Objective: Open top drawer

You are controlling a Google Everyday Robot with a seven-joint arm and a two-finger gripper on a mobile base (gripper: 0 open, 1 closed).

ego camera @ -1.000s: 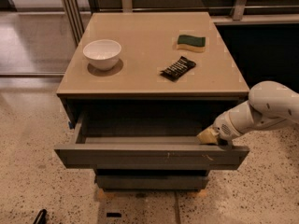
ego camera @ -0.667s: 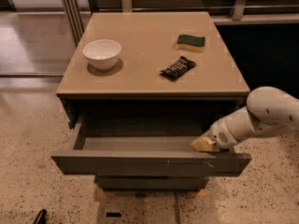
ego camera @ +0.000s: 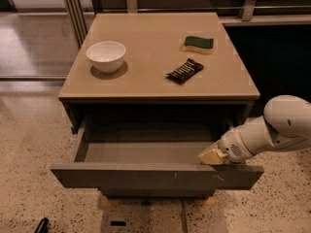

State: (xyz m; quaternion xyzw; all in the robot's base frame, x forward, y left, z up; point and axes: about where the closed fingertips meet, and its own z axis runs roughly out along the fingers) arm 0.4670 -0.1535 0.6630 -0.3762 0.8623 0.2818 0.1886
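The top drawer (ego camera: 146, 176) stands pulled far out from under the table top (ego camera: 146, 13), and inside it only its plain grey floor shows. The gripper (ego camera: 212, 156) is at the right end of the drawer's front edge, but whether it has hold of the edge I cannot tell. On the table top are a white bowl (ego camera: 106, 56), a green-and-yellow sponge (ego camera: 198, 44) and a dark packet (ego camera: 184, 71).

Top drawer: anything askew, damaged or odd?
Only small pale scratches right of centre on the front of the top drawer; it sits open and square. The hand is at its upper right edge.
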